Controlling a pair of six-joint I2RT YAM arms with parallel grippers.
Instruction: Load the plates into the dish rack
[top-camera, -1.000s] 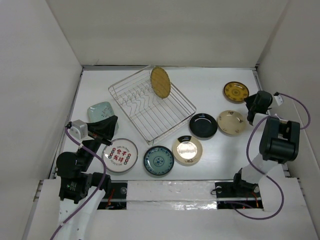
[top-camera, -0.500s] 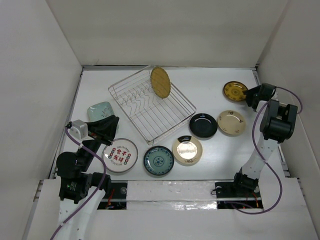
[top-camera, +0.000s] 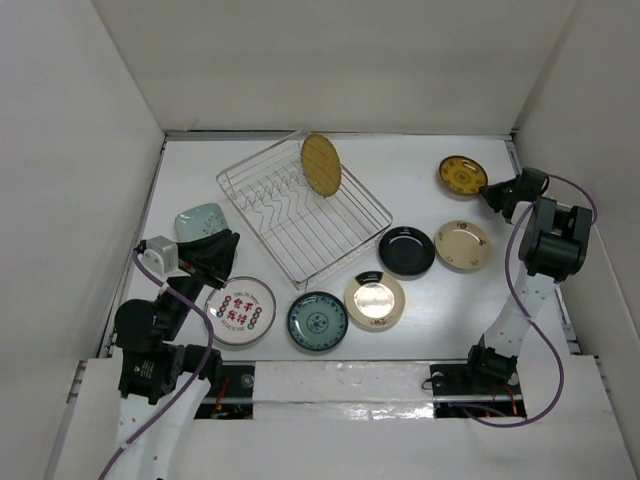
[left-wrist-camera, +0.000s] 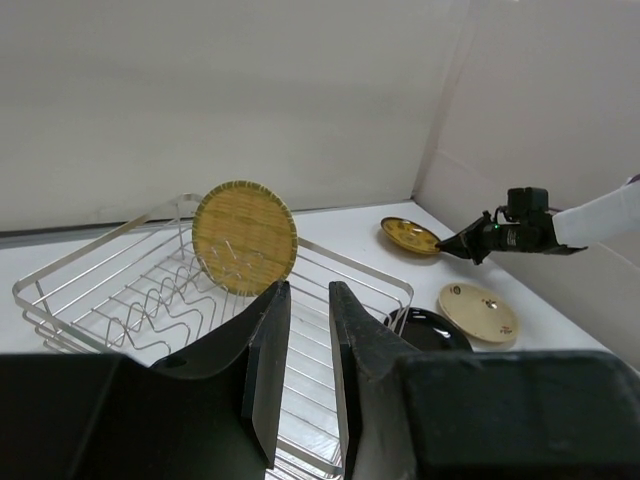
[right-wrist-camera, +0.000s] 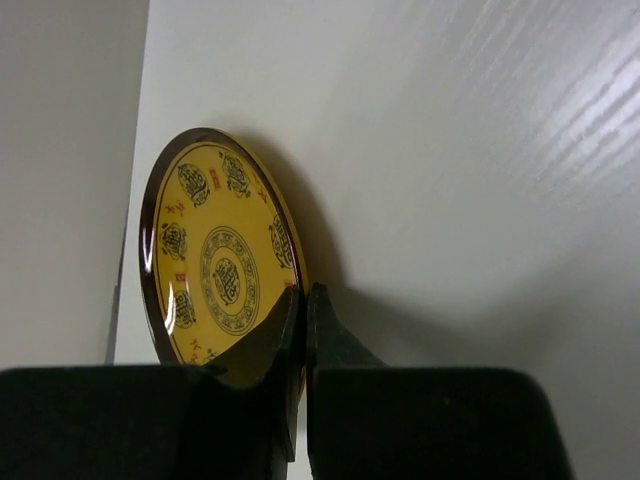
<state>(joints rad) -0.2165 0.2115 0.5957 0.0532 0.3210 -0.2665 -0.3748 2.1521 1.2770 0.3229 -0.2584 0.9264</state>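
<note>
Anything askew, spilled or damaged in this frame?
Nothing is spilled or broken. The dish rack sits skewed, diagonal to the edges of the table, and holds only the tan plate, upright. The right fingers pinch the dark gold plate by its rim.

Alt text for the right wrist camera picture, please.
The right gripper pinches the rim of a round yellow plate with a dark border and dark medallion patterns. It casts a shadow on the white table.
</note>
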